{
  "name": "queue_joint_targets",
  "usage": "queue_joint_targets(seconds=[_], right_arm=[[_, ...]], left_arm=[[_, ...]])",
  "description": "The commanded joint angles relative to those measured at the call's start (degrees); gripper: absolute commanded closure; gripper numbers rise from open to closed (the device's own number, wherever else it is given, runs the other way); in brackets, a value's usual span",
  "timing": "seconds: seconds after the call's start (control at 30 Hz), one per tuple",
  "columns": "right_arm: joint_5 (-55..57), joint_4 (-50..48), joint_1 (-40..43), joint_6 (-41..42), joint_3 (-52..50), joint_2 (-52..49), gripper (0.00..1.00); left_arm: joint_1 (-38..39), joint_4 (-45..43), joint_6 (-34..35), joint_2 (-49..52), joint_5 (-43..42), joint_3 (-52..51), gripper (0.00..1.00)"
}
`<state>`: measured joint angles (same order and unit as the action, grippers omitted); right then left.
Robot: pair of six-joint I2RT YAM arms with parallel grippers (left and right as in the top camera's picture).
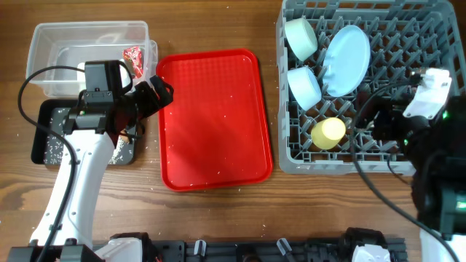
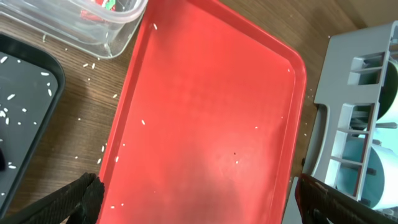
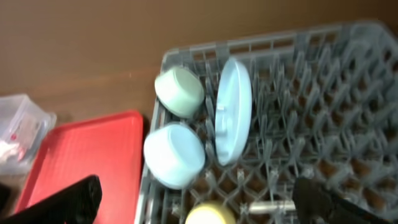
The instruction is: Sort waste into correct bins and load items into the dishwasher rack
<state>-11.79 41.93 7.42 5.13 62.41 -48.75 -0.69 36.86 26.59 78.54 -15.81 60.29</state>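
The grey dishwasher rack (image 1: 349, 166) holds the pale-green bowl (image 1: 300, 36), the light-blue bowl (image 1: 304, 84), the pale-blue plate (image 1: 347, 49) on edge and the yellow cup (image 1: 328, 132). My right gripper (image 3: 199, 208) is open and empty above the cup (image 3: 210, 214), and a pale bar (image 3: 270, 206), perhaps the spoon handle, lies beside it. My left gripper (image 2: 196, 199) is open and empty over the red tray (image 2: 211, 112). The clear tub (image 1: 44, 44) holds the red-and-white wrapper (image 1: 133, 58). The black tray (image 1: 47, 138) holds rice crumbs.
The red serving tray (image 1: 211, 124) lies between the bins and the rack, with a few white crumbs on it. Crumbs are also scattered on the wooden table by the black tray (image 2: 25, 106). My left arm covers part of the black tray.
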Motion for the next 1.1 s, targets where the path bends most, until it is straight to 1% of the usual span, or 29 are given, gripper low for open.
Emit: queue_joint_targets(seconds=[0.0, 0.2, 0.27, 0.4, 0.53, 0.57, 0.63, 0.77, 1.07], right_arm=[[-0.3, -8.7, -1.1, -2.2, -12.1, 7.8, 0.0], [-0.3, -32.7, -3.0, -2.1, -37.7, 25.4, 0.0], [0.2, -37.9, -3.5, -2.1, -44.5, 31.3, 0.0], [0.8, -44.2, -3.9, -2.1, -54.5, 40.2, 0.0], [0.7, -48.9, -3.9, -1.9, -60.9, 45.7, 0.0], [0.7, -49.9, -3.9, -1.9, -62.1, 46.8, 0.0], [0.7, -47.4, -3.9, -1.7, -62.1, 48.6, 0.01], [0.7, -42.8, -3.9, -1.6, -62.1, 48.6, 0.0], [0.6, -42.8, -3.9, -1.5, -62.1, 48.5, 0.0]], left_arm=[[0.2, 0.0, -0.9, -0.7, 0.2, 0.9, 0.0], [0.2, 0.0, -0.9, -0.7, 0.2, 0.9, 0.0], [0.2, 0.0, -0.9, -0.7, 0.2, 0.9, 0.0], [0.2, 0.0, -0.9, -0.7, 0.2, 0.9, 0.0], [0.2, 0.0, -0.9, -0.7, 0.2, 0.9, 0.0], [0.2, 0.0, -0.9, -0.7, 0.2, 0.9, 0.0], [0.2, 0.0, -0.9, -0.7, 0.2, 0.9, 0.0], [0.2, 0.0, -0.9, -0.7, 0.2, 0.9, 0.0], [0.2, 0.0, -0.9, -0.7, 0.2, 0.9, 0.0]])
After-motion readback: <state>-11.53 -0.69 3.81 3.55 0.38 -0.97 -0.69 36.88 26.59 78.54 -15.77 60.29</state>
